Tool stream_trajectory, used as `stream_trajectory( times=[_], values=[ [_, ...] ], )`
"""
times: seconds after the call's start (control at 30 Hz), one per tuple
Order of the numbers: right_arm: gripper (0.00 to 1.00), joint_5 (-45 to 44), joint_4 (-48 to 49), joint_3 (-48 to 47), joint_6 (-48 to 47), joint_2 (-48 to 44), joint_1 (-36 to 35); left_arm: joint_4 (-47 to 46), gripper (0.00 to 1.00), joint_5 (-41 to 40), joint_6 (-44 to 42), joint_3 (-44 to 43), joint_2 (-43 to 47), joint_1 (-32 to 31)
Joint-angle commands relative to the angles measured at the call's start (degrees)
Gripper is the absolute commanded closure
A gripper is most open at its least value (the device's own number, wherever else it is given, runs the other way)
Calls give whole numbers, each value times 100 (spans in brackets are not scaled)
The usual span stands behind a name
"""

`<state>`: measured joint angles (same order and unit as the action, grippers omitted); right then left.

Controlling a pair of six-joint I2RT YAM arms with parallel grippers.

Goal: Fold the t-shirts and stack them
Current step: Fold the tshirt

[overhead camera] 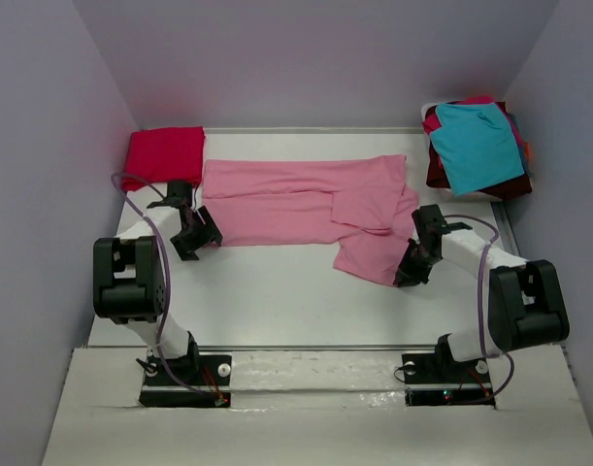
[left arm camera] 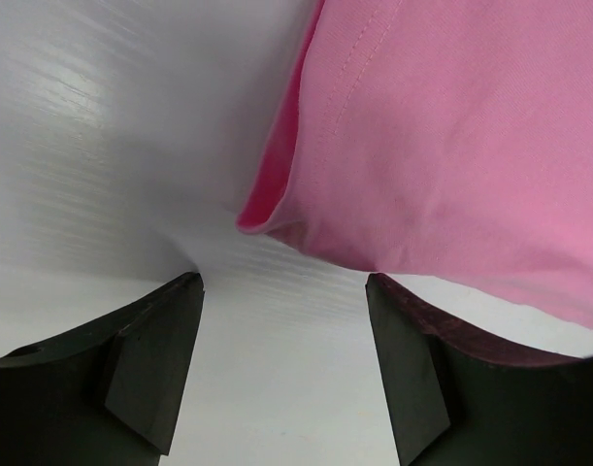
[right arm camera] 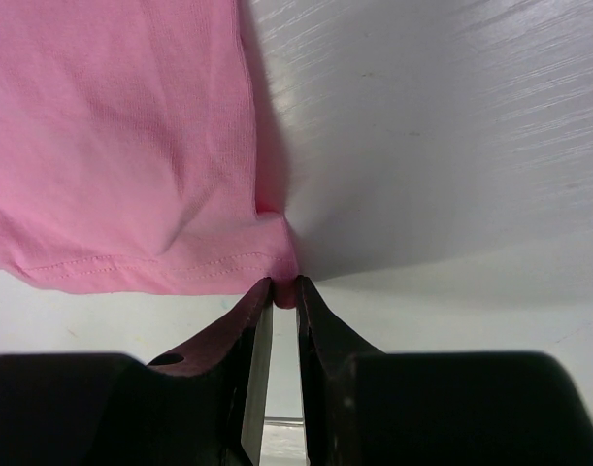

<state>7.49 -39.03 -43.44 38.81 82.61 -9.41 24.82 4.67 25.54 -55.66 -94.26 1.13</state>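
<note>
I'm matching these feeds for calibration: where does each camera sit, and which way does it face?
Top external: above the table, looking down; both arms and their bases show.
Left wrist: on the left arm, facing the pink t-shirt corner past the open left pincer.
Right wrist: on the right arm, facing the hem corner pinched in the right pincer.
Shared: all three show the pink t-shirt.

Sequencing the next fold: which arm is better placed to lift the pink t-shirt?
Right. The right gripper is shut on a hem corner of the pink t-shirt, so it can probably lift now; the left gripper stands open at the shirt's left edge, gripping nothing.
</note>
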Motion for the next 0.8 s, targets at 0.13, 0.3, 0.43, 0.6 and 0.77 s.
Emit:
stream_trajectory(
  times=[0.13,0.3,0.43,0.6,0.77],
  values=[
    [78,-89,-61,-191,-66,89,-8,-434,21,-53,258,222,285,10],
    [78,-63,-35,-165,-84,115,-8,-574,22,-194,320,196,145,10],
    [78,-63,-35,-156,-93,115,-8,-566,23,-282,373,99,48,10],
    [78,-63,-61,-173,-119,115,-8,-513,23,-414,364,-112,-119,63],
    [78,-81,-79,-191,-128,124,-8,-557,23,-414,364,-208,-233,63]
  ],
)
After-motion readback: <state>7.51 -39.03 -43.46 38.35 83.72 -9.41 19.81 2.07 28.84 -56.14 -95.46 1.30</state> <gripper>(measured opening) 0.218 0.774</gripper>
